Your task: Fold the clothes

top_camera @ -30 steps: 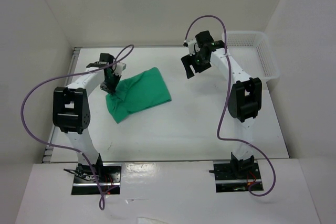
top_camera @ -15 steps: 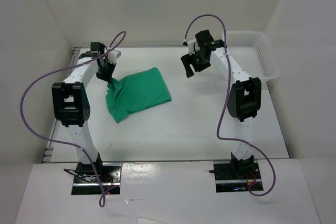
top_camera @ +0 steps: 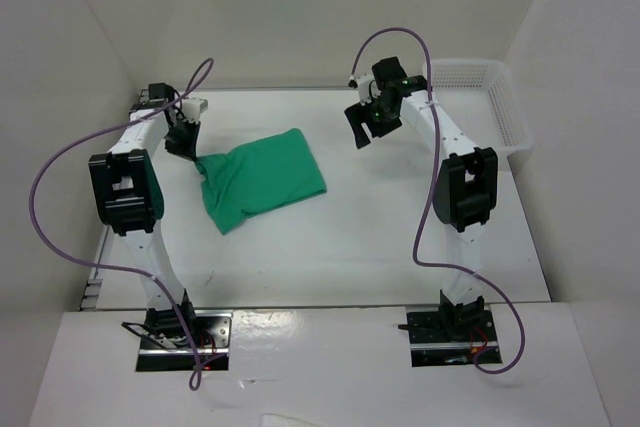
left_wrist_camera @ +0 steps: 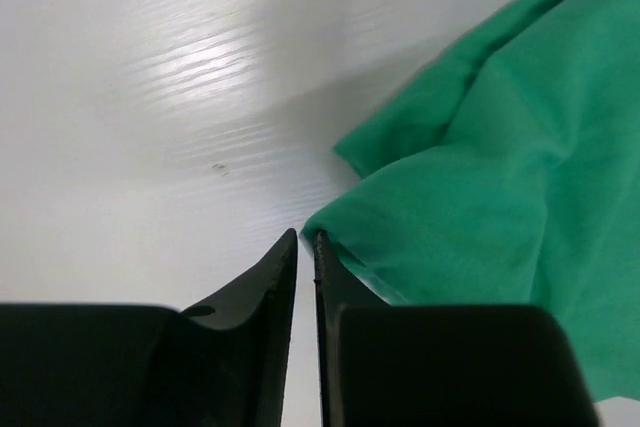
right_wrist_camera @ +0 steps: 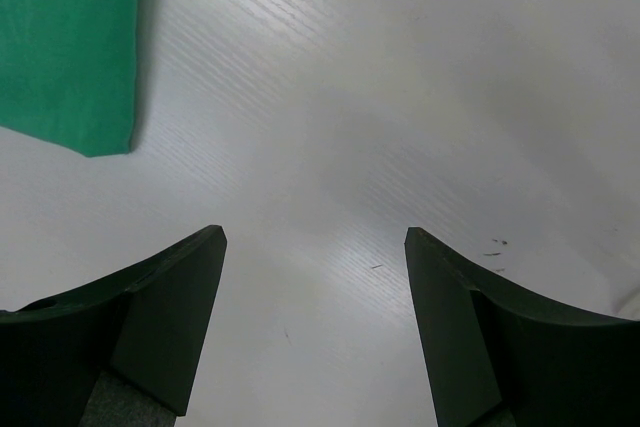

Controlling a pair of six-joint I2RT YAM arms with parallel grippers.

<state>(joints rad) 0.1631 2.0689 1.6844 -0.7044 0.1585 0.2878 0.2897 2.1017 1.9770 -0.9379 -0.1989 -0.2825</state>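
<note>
- Take the white mesh basket [top_camera: 512, 119] at the far right corner of the table [top_camera: 350, 237] as your landmark. The green T-shirt [top_camera: 262, 179] lies on the white tabletop well apart from it, over toward the left arm's side.
- You see the T-shirt as a folded, roughly oblong bundle lying aslant. The end toward the basket is smooth, and the end away from the basket is rumpled and drawn to a point.
- Your left gripper [top_camera: 183, 139] sits at that pointed end, at the corner farthest from the basket. It is farther from the basket than any part of the cloth.
- In the left wrist view, the left gripper [left_wrist_camera: 307, 235] has its jaws nearly together. Only a thin slit shows between them, and no cloth shows in that slit.
- A corner of the T-shirt [left_wrist_camera: 500, 177] reaches right up to the tip of one finger. You cannot tell from these views whether that corner is pinched or only touching.
- Your right gripper [top_camera: 366, 129] hangs above the table between the T-shirt and the basket, touching neither.
- In the right wrist view, the right gripper [right_wrist_camera: 315, 232] has its jaws spread wide, with nothing but bare tabletop between them.
- One corner of the T-shirt [right_wrist_camera: 65, 37] shows at the upper left of that view, clear of both fingers.
</note>
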